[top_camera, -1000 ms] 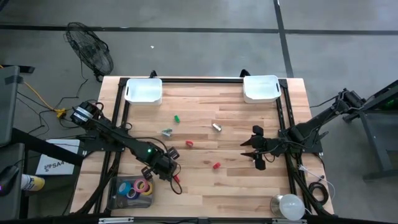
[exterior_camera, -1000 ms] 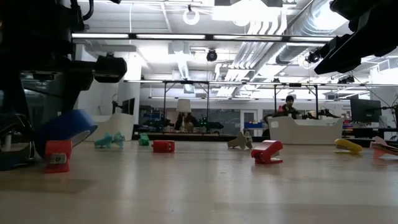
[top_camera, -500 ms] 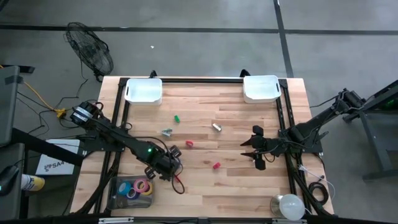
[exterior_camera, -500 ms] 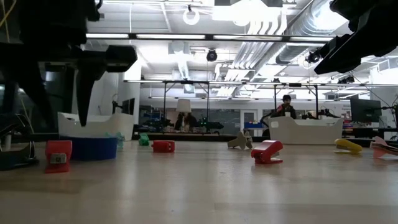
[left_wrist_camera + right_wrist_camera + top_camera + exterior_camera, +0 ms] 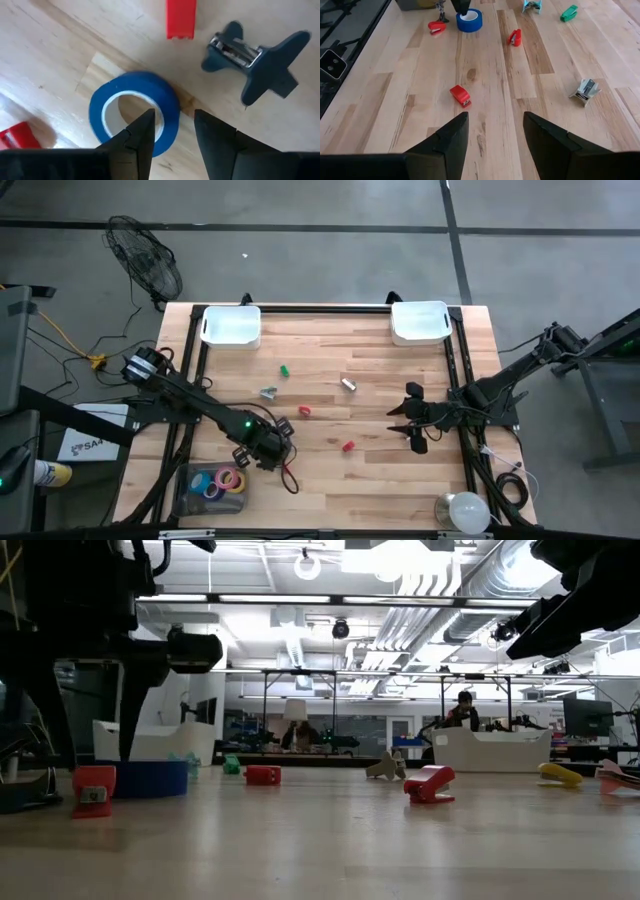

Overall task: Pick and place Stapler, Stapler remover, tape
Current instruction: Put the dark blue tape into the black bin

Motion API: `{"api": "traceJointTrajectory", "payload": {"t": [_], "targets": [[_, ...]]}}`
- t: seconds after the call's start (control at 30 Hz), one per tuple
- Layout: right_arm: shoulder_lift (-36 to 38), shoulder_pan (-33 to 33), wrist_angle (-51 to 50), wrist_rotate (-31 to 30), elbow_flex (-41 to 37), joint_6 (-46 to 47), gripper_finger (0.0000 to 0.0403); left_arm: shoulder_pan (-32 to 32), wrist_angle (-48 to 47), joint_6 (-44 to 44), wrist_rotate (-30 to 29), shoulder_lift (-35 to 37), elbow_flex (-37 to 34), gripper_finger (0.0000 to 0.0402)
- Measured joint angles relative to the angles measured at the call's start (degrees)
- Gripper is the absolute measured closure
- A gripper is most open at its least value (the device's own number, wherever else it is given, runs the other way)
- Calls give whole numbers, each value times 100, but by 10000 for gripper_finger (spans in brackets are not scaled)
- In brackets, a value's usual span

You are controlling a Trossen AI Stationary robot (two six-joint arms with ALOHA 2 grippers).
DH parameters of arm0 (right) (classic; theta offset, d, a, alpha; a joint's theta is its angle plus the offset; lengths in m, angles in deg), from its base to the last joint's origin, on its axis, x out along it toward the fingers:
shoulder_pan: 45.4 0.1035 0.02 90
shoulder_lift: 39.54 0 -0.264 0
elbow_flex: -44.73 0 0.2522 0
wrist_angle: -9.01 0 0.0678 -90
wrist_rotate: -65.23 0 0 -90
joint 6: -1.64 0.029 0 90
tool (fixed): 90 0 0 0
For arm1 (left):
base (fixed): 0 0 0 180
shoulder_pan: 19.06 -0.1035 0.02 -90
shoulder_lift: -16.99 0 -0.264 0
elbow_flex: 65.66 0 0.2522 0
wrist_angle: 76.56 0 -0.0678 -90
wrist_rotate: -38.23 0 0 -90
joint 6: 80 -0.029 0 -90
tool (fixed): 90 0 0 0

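1. Right now the left gripper [image 5: 172, 132] hangs just over a blue tape roll [image 5: 134, 112] lying flat on the bench [image 5: 330, 480], lower left in the high view, fingers [image 5: 137, 140] spread, nothing pinched.
2. Meanwhile the right gripper [image 5: 400, 420] waits at the right, its fingers apart and empty.

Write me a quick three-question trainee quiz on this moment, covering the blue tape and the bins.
1. True or false: the blue tape lies flat.
2. Which gripper hangs over it? A: left gripper. B: right gripper.
3. How many white bins are in the high view?
Key: 1 true; 2 A; 3 two.
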Motion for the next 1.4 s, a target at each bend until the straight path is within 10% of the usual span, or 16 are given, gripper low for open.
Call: {"api": "traceJointTrajectory", "payload": {"t": [1.4], "targets": [[-1, 0, -44, 108, 0, 63, 222, -468, 29, 177, 398, -77, 379, 351]]}}
